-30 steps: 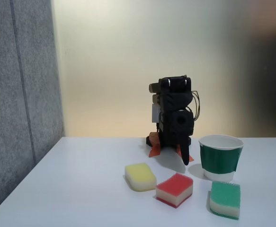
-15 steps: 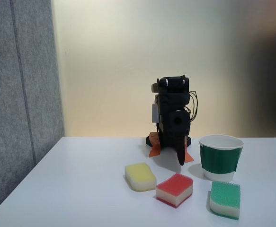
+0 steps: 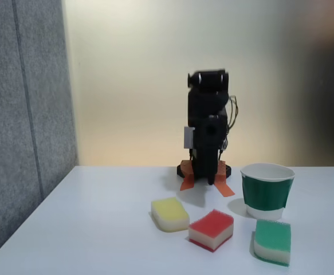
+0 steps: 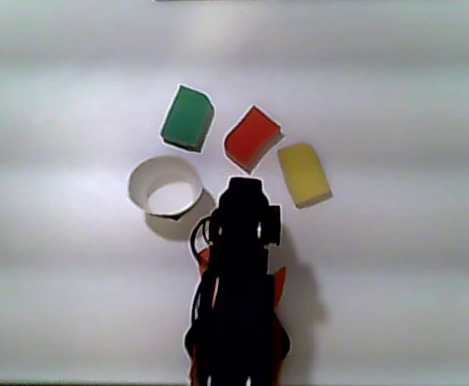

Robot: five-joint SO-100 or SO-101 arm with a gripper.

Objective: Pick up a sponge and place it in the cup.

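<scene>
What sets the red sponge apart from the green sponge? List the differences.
The red sponge has a red top; the green sponge has a green top. In the fixed view the red sponge lies between the yellow sponge and the green sponge, which lies just in front of the cup. Both have a whitish bottom layer and lie flat on the table, untouched.
</scene>
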